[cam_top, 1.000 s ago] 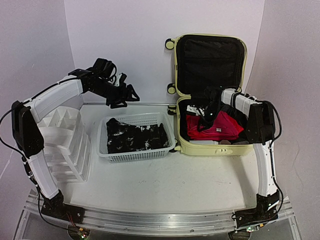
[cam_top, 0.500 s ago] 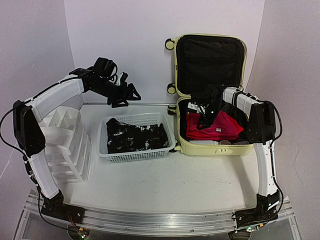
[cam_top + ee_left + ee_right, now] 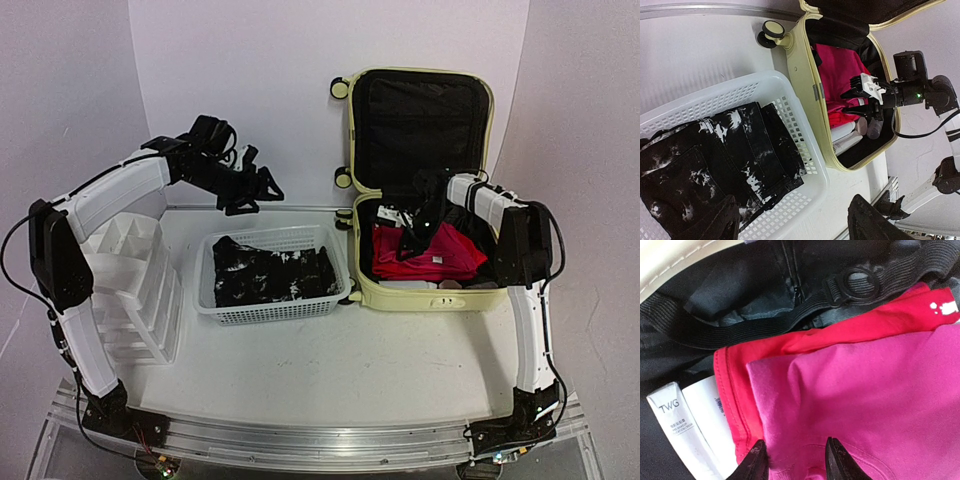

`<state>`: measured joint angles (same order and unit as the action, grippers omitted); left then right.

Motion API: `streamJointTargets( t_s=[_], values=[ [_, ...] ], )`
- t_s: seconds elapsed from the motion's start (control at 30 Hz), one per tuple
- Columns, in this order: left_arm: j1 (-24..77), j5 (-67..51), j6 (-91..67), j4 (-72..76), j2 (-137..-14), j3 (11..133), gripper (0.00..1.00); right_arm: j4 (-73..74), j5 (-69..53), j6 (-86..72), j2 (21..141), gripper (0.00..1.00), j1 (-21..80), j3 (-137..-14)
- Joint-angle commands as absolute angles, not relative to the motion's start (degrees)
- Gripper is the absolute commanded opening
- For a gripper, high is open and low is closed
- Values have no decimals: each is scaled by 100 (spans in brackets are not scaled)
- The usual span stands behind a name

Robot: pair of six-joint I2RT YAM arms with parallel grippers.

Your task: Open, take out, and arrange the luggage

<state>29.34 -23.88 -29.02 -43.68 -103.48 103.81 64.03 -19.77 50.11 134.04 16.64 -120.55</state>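
Right gripper (image 3: 799, 460), jaws part open with no sure hold, straddles the pink top (image 3: 865, 390) just beneath it and would do best to sink deeper before pinching, inside the luggage (image 3: 400, 295), a pale yellow case open around it, black-lined lid upright beyond; left gripper (image 3: 792, 212) wide open, empty.

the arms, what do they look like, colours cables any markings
Both arms have white shell links with black joints: left arm, right arm. Thin black cables loop along each. The left gripper and right gripper have black fingers; the right one carries a white block and a small green light near the wrist. No markings are legible.
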Motion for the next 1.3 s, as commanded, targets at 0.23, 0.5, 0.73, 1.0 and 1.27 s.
streamJointTargets(
  t_s=[0.23, 0.5, 0.73, 1.0, 1.27],
  values=[
    [2921, -2549, -3078, -4363, -10386, 10858, 75, 6455, -2020, 5057, 13402, 38, 1806, -12092],
    [2567, -2919, -4241, -4543, -10657, 11184, 70, 6282, -2029, 4781, 13320, 18, 1808, -12131],
    [2540, -3458, -5598, -4537, -11169, 11584, 71, 6213, -2204, 4711, 13320, 0, 1809, -11941],
    [2697, -3659, -7563, -3789, -11350, 11402, 75, 5914, -2539, 4246, 13008, 0, 1746, -11729],
    [3550, -3448, -9955, -2234, -11882, 11195, 74, 5510, -2964, 3965, 12445, 0, 1633, -11206]
  ],
)
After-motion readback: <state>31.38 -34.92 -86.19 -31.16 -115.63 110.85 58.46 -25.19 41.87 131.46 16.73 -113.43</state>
